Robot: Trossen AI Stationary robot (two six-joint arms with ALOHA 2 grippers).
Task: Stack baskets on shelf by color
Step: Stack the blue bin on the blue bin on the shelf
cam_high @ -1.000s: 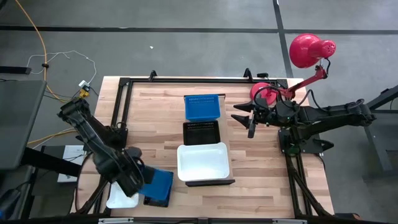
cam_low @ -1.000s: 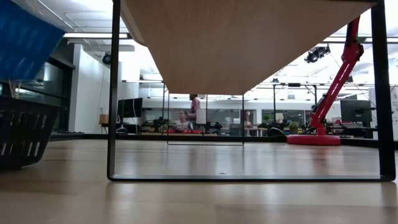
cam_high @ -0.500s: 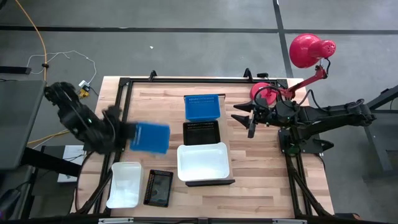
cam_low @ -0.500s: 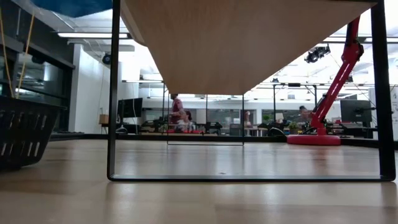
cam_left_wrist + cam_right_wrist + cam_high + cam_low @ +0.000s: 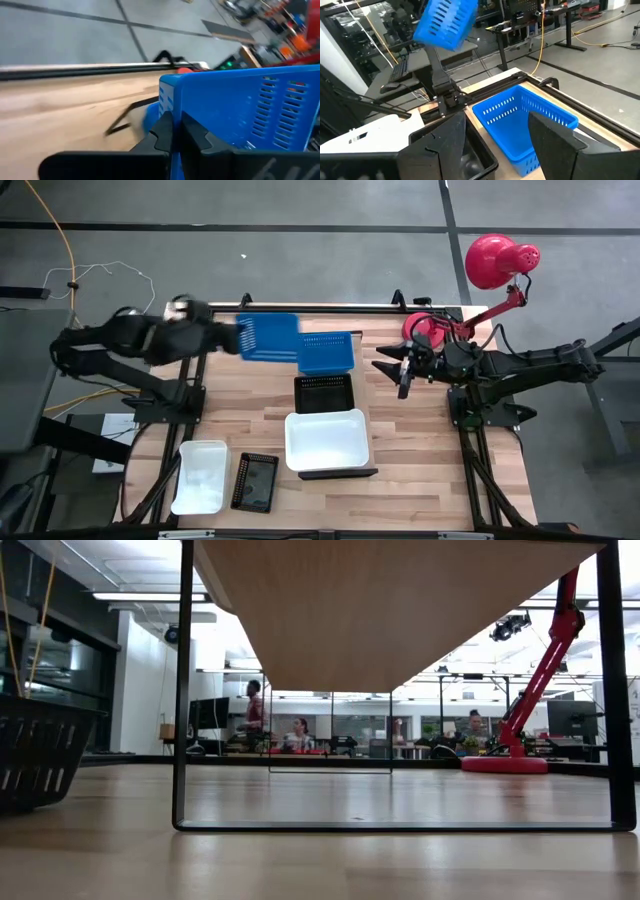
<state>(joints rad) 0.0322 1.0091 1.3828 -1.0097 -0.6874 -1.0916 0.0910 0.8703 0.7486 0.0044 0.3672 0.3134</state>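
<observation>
My left gripper is shut on a bright blue perforated basket and holds it in the air by the shelf's far end. That basket also shows high up in the right wrist view. The shelf bears a second blue basket, a black mesh basket and a white basket, each resting on its base. A smaller white basket and a black one lie on the tabletop near its near-left corner. My right gripper is open, right of the shelf. My left gripper holds the blue basket by a side wall near a corner, pinched between the two fingers. The fingers come about level from the table's left. The basket is lifted clear and tilted, reaching from the fingers toward the blue basket on the shelf.
A red lamp stands at the table's far right corner, behind my right arm. The shelf's dark frame legs stand on the tabletop, with open room beneath the board. Cables lie on the floor left of the table.
My left gripper has carried the blue basket up from the table's near-left corner, toward the far edge and then right toward the shelf's far end. The basket came off the black basket on the tabletop, which stays there, and it has turned about on the way.
</observation>
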